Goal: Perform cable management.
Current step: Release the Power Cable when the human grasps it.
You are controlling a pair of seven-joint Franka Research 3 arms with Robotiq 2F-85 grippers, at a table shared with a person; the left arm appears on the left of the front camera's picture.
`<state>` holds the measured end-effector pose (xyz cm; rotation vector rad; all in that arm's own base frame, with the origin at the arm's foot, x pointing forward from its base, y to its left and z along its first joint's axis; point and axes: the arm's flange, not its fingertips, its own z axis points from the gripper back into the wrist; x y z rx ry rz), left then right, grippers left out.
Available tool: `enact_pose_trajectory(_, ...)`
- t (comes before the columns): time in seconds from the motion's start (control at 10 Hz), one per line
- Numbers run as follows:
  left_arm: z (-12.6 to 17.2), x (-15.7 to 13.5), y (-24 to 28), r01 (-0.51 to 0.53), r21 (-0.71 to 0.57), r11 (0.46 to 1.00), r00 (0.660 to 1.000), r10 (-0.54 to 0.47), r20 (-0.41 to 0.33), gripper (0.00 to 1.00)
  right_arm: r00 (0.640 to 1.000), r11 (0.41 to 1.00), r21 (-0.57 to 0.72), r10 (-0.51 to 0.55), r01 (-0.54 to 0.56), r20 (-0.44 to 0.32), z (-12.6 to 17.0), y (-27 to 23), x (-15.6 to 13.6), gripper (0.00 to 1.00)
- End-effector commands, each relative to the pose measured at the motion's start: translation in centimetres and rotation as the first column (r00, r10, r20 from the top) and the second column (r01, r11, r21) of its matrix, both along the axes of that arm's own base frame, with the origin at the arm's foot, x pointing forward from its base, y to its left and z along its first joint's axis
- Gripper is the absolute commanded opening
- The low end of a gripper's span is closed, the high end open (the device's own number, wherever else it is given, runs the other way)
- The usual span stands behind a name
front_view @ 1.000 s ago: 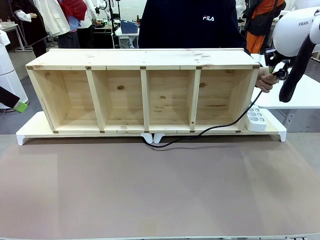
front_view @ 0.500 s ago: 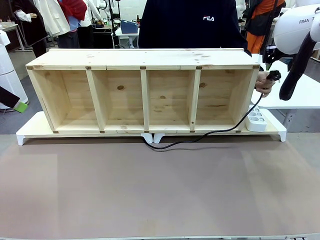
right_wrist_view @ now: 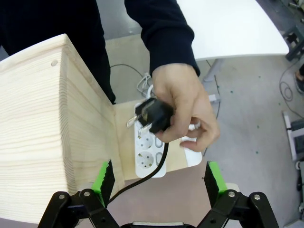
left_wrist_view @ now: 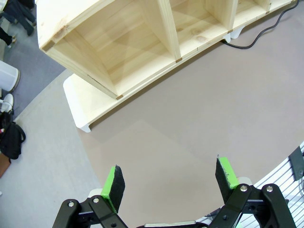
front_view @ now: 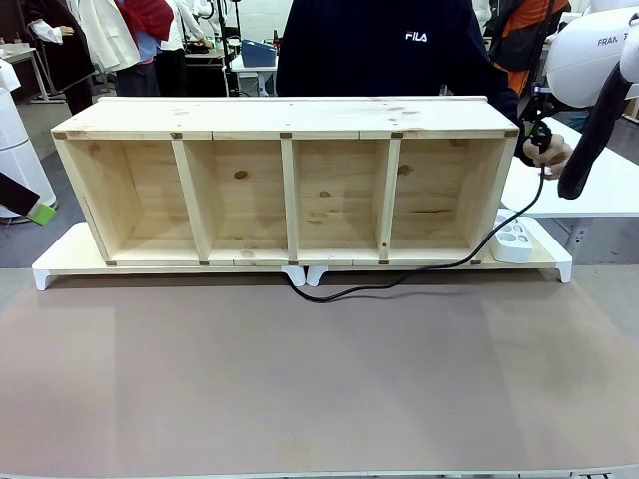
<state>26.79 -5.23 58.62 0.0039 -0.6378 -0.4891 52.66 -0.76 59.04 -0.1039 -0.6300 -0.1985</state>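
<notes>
The cable [front_view: 349, 293] is a thin black cord. It comes out under the middle of the wooden shelf [front_view: 290, 118], runs right along the front and rises past the shelf's right end. A person's hand [right_wrist_view: 185, 102] holds its round black plug [right_wrist_view: 153, 115] above the white power strip [right_wrist_view: 148, 160]. My right gripper [right_wrist_view: 159, 183] hangs open just short of that hand, touching nothing. My left gripper [left_wrist_view: 169, 178] is open over the brown mat [left_wrist_view: 190, 109], near the shelf's left end [left_wrist_view: 95, 52], with nothing between its pads [left_wrist_view: 113, 183].
The shelf lies on its side on a white base board [front_view: 60, 261], its several compartments facing me. The power strip [front_view: 513, 239] sits on the board's right end. The person stands behind the shelf. A white table [front_view: 599, 190] is at the right.
The person's hand has lifted the plug up and slightly right, away from the shelf's end. My right arm has drawn back upward. The cable's slack has shifted a little.
</notes>
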Motion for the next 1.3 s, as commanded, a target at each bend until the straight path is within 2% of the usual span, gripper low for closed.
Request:
enact_pose_trajectory(0.0,0.01,0.05,-0.04,0.003,-0.003,1.0,1.0,-0.003,0.001,1.0,1.0,1.0,0.0,-0.002,0.002,-0.002,-0.07,-0.04,0.01,0.98)
enact_pose_trajectory(1.2,0.01,0.05,-0.04,0.003,-0.003,1.0,1.0,-0.003,0.001,1.0,1.0,1.0,0.0,-0.002,0.002,-0.002,-0.07,-0.04,0.01,0.98)
